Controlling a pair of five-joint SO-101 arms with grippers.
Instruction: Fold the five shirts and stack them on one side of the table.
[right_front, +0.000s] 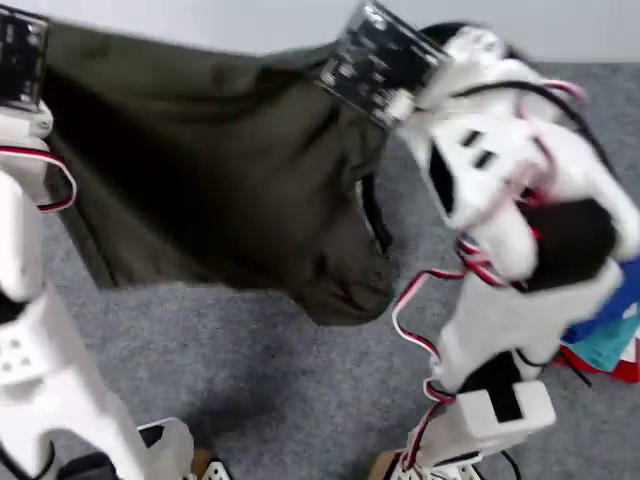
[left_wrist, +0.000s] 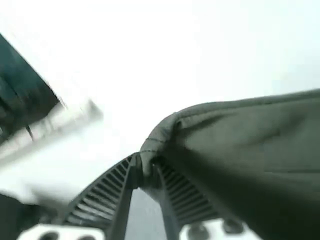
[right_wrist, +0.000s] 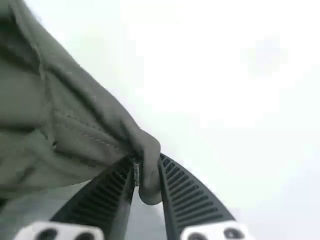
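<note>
In the high view the table (right_front: 260, 370) is covered with a grey, felt-like surface. It fills the picture from 9 o'clock through 6 o'clock to 3 o'clock. Along the edge from 11 to 1 o'clock there is a pale, plain wall (right_front: 200, 20).

The olive-green shirt (right_front: 220, 170) is held up above the table and stretched between the two arms. It takes the area from 9 to 12 o'clock, and one loose fold hangs down close to the centre. I cannot tell if this fold touches the grey surface.

The left arm (right_front: 30, 330) stands along the 9 o'clock edge, with its base near 7 o'clock. The right arm (right_front: 500, 160) rises from about 5 o'clock and bends toward 1 o'clock. Red-and-white cables (right_front: 410, 310) loop beside it.

In the left wrist view the left gripper (left_wrist: 147, 172) has its ribbed jaws closed on a seamed edge of the shirt, with bright white room behind. In the right wrist view the right gripper (right_wrist: 147, 177) pinches a stitched corner of the same shirt in the same way.

Some coloured cloth (right_front: 610, 330), blue, teal and red, lies on the table at the 4 o'clock edge, partly behind the right arm. It is too cut off to say what it is.
</note>
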